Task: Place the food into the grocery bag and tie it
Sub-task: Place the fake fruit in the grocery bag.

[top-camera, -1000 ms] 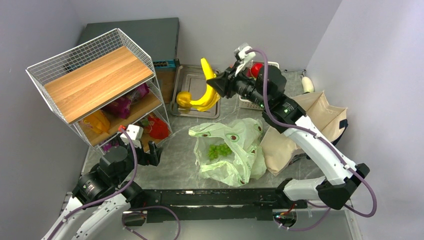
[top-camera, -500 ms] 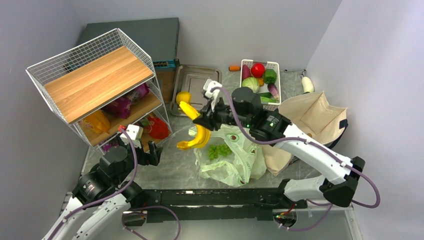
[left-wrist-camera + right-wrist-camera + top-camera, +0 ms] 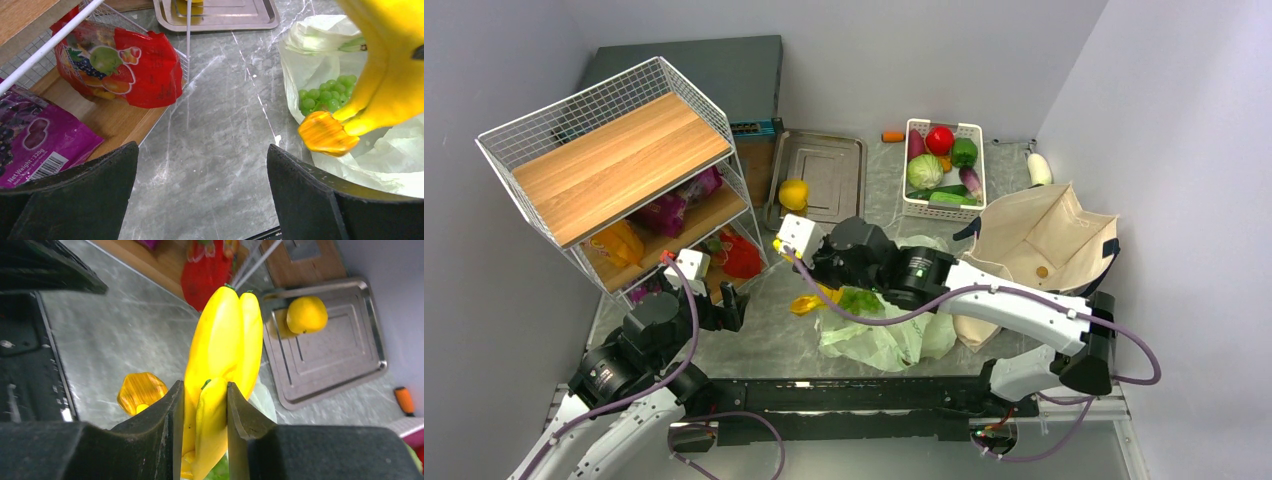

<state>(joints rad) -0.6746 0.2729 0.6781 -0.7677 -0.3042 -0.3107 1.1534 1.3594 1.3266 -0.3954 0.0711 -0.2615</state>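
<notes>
My right gripper (image 3: 205,390) is shut on a bunch of yellow bananas (image 3: 225,340). It holds them well above the left edge of the pale-green avocado-print grocery bag (image 3: 889,340). In the top view the bananas (image 3: 807,301) stick out below the right wrist, and the fingers are hidden under it. Green grapes (image 3: 325,92) lie inside the open bag (image 3: 390,160), just right of the bananas (image 3: 395,65). A yellow lemon (image 3: 793,193) sits on the metal tray (image 3: 834,175); it also shows in the right wrist view (image 3: 306,314). My left gripper (image 3: 202,147) is open and empty over bare table, left of the bag.
A wire shelf (image 3: 614,160) with a wooden top stands at the left, with red (image 3: 125,65) and purple (image 3: 35,135) snack bags on its lower shelf. A white basket (image 3: 944,170) of vegetables stands at the back. A beige canvas tote (image 3: 1044,235) lies right of the bag.
My right arm has carried the bananas from above the tray forward and down toward the bag's left edge. The left arm has not moved.
</notes>
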